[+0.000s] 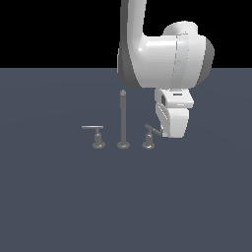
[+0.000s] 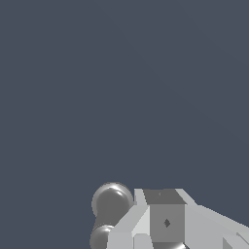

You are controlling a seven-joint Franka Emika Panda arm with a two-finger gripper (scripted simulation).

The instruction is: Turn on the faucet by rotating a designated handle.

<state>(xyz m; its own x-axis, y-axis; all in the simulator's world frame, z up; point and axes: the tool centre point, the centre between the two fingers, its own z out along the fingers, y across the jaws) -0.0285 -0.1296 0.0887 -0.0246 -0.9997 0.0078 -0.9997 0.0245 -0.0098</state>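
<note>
Fingers sit low beside the handle, on the exterior view's right of the faucet; their opening cannot be judged, since the white hand blocks them. Contact with the handle's bar appears likely but is not clear. In the wrist view, the handle's flared base shows beside one finger. All parts stand on the dark counter.

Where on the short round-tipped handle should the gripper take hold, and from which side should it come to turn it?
Probably the free round tip of the handle, farthest from its stem, where leverage is best. The bar slants out toward the exterior view's right, where the gripper is, so coming from that side seems easiest, away from the tall spout post. Whether the fingers touch it yet cannot be told.
</note>
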